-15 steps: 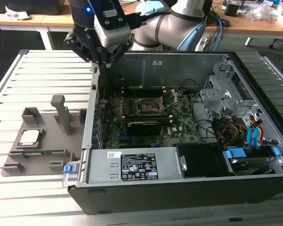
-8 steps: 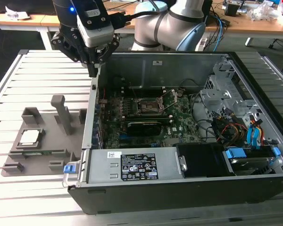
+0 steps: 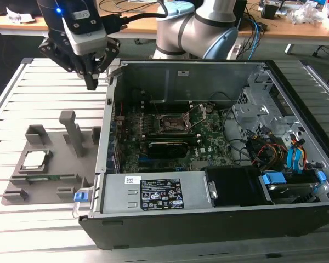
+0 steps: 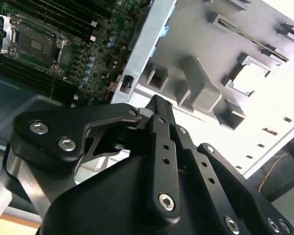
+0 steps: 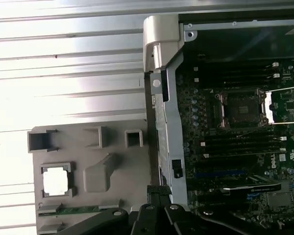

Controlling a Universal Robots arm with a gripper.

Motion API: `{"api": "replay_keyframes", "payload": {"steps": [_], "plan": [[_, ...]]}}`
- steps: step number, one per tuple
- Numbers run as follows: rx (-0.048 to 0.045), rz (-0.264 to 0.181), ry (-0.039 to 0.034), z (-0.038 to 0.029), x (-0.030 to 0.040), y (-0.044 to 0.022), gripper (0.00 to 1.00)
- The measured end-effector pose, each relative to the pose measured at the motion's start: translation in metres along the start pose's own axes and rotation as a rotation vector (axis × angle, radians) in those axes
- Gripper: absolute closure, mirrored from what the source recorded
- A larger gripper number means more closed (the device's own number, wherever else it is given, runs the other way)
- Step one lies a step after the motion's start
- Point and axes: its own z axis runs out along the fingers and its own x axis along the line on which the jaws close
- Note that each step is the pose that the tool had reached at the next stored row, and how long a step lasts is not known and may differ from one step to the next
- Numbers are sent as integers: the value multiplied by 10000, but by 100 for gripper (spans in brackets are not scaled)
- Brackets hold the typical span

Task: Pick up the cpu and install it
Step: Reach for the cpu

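The cpu (image 3: 34,160), a small silvery square chip, lies flat in a pocket of the grey holder plate (image 3: 63,161) at the exterior view's left, outside the case. It also shows bright in the first wrist view (image 5: 56,180) and the second wrist view (image 4: 252,78). My gripper (image 3: 92,82) hangs well above the table, beside the case's outer wall and beyond the holder plate, away from the cpu. Its black fingers (image 4: 157,110) are shut with nothing between them. Inside the case the motherboard's socket (image 3: 172,123) stands open, its load plate (image 5: 286,105) flipped aside.
The open computer case (image 3: 219,213) fills the middle and the exterior view's right, with a sheet-metal wall (image 5: 166,122) between holder plate and motherboard. Grey posts (image 3: 71,131) rise from the holder plate. A dark card (image 3: 172,147) sits below the socket. Cables and drive bays (image 3: 279,153) crowd the case's right end.
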Motion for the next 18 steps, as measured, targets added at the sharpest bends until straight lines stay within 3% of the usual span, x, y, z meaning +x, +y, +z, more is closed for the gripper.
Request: {"api": "replay_keyframes", "payload": {"steps": [3,6,11,16,18], "plan": [[0,0,0,-2,85,-6,89],[0,1,-1,-5,225,-17,89],[0,-1,-3,-11,590,-44,89],[1,0,-2,-17,875,-65,89],[0,-1,-3,-19,1021,-76,89]]}}
